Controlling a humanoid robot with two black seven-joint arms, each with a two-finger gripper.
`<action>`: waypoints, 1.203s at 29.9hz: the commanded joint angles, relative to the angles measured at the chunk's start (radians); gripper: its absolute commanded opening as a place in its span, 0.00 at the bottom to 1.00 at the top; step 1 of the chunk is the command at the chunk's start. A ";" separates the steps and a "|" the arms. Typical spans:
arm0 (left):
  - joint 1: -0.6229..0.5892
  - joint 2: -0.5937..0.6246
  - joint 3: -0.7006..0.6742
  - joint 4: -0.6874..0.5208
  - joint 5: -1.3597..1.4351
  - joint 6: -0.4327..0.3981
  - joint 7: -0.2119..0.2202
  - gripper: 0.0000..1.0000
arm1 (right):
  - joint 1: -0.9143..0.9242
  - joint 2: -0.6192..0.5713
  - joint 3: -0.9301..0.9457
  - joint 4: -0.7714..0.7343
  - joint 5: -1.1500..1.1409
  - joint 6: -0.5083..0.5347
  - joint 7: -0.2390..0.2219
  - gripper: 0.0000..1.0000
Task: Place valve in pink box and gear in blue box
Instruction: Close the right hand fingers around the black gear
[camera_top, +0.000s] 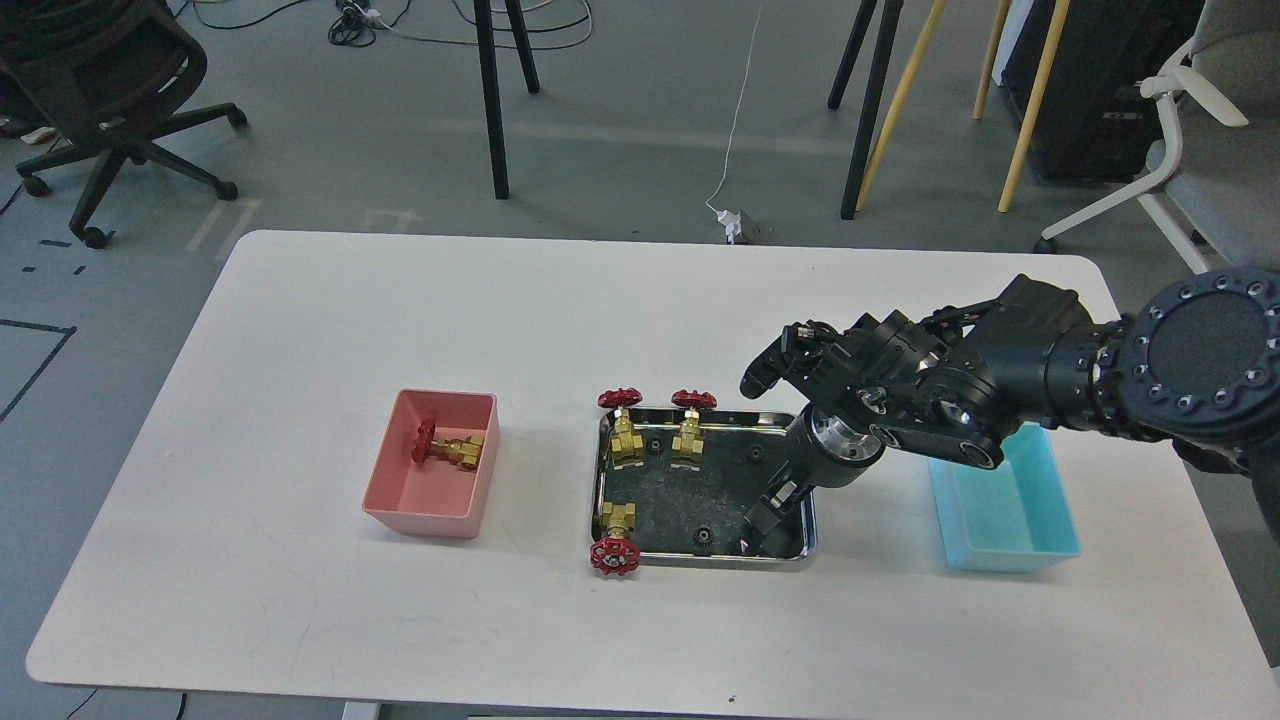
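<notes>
From the head view, the right gripper (762, 520) reaches down into the near right corner of the steel tray (700, 560). Its fingers are seen dark and end-on, so I cannot tell how far apart they stand or whether they hold anything. The left arm is out of view.

One valve (447, 448) already lies on its side in the pink box (425, 520). Three more rest on the tray: two at its far edge (628, 425) (690, 425) and one at its near left corner (614, 540) (handwheel hanging over the rim). Small black gears lie on the tray floor, one (703, 537) just beside the gripper.

The blue box (1010, 550) sits to the right, partly hidden by the arm.

The likely trouble: a gear is thin and flat on a slick tray, so the fingers could slide it away or close above it. The arm's bulk, passing over the blue box, could also nudge that box on the way across.
</notes>
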 joint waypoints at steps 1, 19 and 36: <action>-0.001 0.000 -0.003 0.007 0.000 0.000 -0.001 0.94 | 0.002 0.000 -0.017 0.001 0.000 0.000 -0.001 0.77; -0.001 -0.001 -0.020 0.024 0.000 -0.002 0.002 0.94 | 0.006 0.000 0.007 0.005 0.014 0.000 0.021 0.78; -0.001 -0.003 -0.020 0.032 0.000 0.000 0.009 0.94 | -0.006 0.000 0.058 0.028 -0.004 0.000 0.054 0.78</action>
